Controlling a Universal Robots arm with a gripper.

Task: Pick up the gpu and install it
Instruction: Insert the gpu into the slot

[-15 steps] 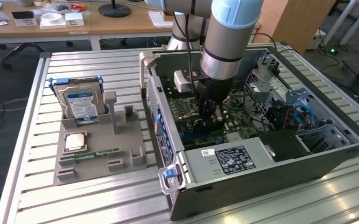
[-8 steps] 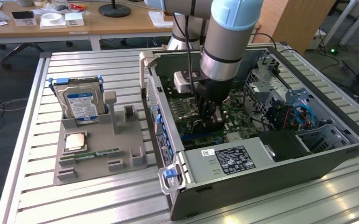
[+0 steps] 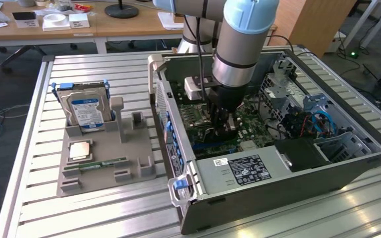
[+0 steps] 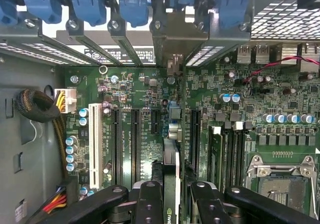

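Observation:
The gpu (image 4: 170, 159) stands edge-on between my gripper's two black fingers (image 4: 149, 204), a thin green card with a black face. Its silver end bracket (image 4: 172, 39) reaches the row of rear slot covers. My gripper (image 4: 176, 204) is shut on the card. The card stands along a long black expansion slot of the green motherboard (image 4: 225, 84); I cannot tell whether it is seated. In the exterior view my gripper (image 3: 222, 130) reaches straight down into the open computer case (image 3: 256, 168), and the arm hides most of the card.
Left of the case in the exterior view, a grey holder (image 3: 104, 148) carries a silver hard drive (image 3: 84, 111), a slim memory stick (image 3: 97, 163) and a square chip (image 3: 79, 150). Blue latches (image 4: 90, 4), a cable bundle (image 4: 37, 107) and the processor socket (image 4: 280, 179) surround the slot.

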